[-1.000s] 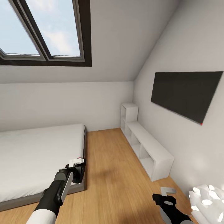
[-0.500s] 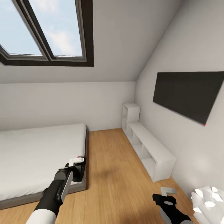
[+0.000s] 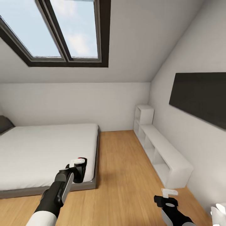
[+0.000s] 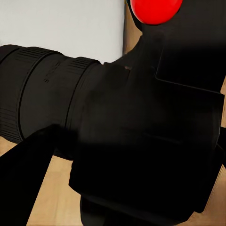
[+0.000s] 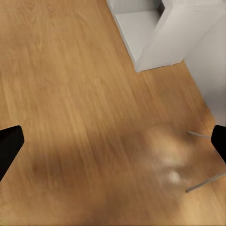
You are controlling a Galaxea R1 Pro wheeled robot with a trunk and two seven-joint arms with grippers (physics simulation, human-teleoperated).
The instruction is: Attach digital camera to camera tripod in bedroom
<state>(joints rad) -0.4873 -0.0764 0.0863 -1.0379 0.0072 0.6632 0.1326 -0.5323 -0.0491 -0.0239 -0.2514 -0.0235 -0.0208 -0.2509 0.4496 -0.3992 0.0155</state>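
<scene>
The view has swung left across the bedroom: more of the bed [image 3: 47,150] shows. The left gripper [image 3: 77,166] pinches the camera [image 4: 141,141] over the bed's corner; rigid, fragile, best gripped by the body, not the lens. The right gripper [image 3: 169,194] hangs spread, empty

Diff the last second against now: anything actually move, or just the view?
Mostly the view: it swung toward the robot's left, so the bed, shelf and skylight slid right and the white lamp nearly left the picture. Nothing in the room shifted. Unchanged: left pincer shut on the digital camera, right pincer open with nothing in it.
</scene>
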